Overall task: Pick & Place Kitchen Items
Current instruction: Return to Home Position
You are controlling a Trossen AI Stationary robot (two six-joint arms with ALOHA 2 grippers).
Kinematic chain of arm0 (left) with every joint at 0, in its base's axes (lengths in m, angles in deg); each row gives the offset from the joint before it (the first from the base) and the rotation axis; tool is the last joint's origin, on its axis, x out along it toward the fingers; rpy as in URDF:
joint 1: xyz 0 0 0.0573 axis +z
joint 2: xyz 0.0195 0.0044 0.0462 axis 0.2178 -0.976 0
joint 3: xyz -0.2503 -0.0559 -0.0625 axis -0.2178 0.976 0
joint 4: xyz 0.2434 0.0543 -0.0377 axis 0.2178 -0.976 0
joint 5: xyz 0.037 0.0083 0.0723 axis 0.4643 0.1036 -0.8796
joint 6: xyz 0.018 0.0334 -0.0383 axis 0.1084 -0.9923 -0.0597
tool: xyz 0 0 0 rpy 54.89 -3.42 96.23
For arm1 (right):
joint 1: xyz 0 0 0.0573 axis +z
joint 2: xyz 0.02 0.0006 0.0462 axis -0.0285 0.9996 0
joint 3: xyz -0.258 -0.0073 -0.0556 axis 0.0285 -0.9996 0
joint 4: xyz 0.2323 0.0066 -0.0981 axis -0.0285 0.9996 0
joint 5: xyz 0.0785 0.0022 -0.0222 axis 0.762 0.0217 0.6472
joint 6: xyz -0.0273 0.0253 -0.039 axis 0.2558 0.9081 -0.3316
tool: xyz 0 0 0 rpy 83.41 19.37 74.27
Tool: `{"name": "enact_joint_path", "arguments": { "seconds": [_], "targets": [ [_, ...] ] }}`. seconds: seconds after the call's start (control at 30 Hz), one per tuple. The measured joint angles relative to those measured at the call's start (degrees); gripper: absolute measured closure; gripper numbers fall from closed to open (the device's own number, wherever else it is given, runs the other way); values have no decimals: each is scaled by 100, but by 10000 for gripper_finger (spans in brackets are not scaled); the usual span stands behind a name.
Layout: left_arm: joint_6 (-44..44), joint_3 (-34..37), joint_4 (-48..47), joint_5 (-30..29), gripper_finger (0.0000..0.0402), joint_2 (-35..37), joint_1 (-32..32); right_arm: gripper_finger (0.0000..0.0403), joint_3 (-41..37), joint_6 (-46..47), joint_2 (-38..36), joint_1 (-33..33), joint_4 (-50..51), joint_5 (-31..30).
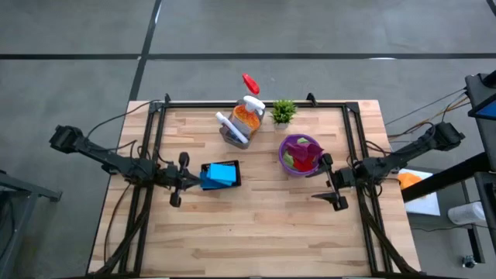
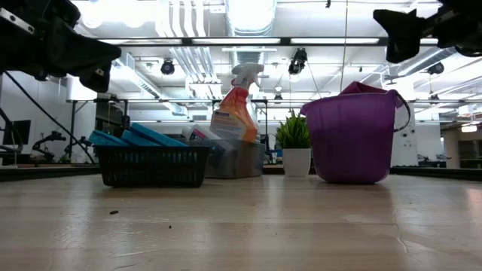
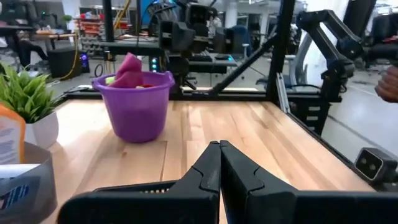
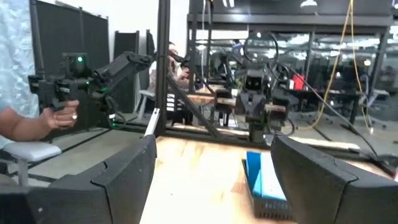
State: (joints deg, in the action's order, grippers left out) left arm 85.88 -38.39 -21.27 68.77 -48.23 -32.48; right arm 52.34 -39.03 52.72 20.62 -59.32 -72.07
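Observation:
A black mesh basket (image 1: 221,175) holding blue sponges (image 2: 139,138) stands on the table left of centre. A purple bucket (image 1: 301,153) right of centre holds magenta, red and green cloths (image 3: 129,71). An orange spray bottle (image 1: 248,115) stands in a grey container (image 2: 233,159) at the far middle. My left gripper (image 1: 194,180) hovers shut just left of the basket, pointing level toward the table's right. My right gripper (image 1: 332,184) hovers open beside the bucket's near right, pointing left, with nothing between its fingers (image 4: 118,180).
A small green potted plant (image 1: 283,111) stands at the far edge, between the grey container and the bucket. A red object (image 1: 249,82) shows beyond the far edge. A black frame (image 1: 256,105) borders the table. Bare wood (image 1: 256,232) fills the near half. A person's hand (image 4: 59,118) shows beyond the table.

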Motion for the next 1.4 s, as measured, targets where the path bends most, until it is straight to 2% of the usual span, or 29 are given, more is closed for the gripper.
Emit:
{"name": "enact_joint_path", "arguments": {
  "seconds": [0.27, 0.4, 0.67, 0.87, 1.0, 1.27, 1.4],
  "targets": [
    [174, -387, -1634, 300, 398, 1091, 0, 94, -5, 31, -289, 64, 316, 9],
    [148, -251, -1750, 482, 398, 1703, -2, 94, -5, -47, -412, 63, 606, 41],
    [157, 203, -2056, 547, 398, 2536, -2, 94, -8, -93, -971, 62, 1436, 529],
    [156, 207, -2525, 535, 398, 2981, -2, 94, -36, -121, -1679, 62, 2175, 669],
    [142, 209, -2706, 506, 398, 3274, -2, 94, -295, -303, -2283, 63, 2199, 936],
    [105, 198, -2763, 513, 398, 3419, 0, 94, -311, -286, -3491, 62, 3474, 946],
    [91, 50, -3159, 495, 398, 3421, -2, 94, -314, -257, -4063, 52, 4327, 914]
  ]
}}
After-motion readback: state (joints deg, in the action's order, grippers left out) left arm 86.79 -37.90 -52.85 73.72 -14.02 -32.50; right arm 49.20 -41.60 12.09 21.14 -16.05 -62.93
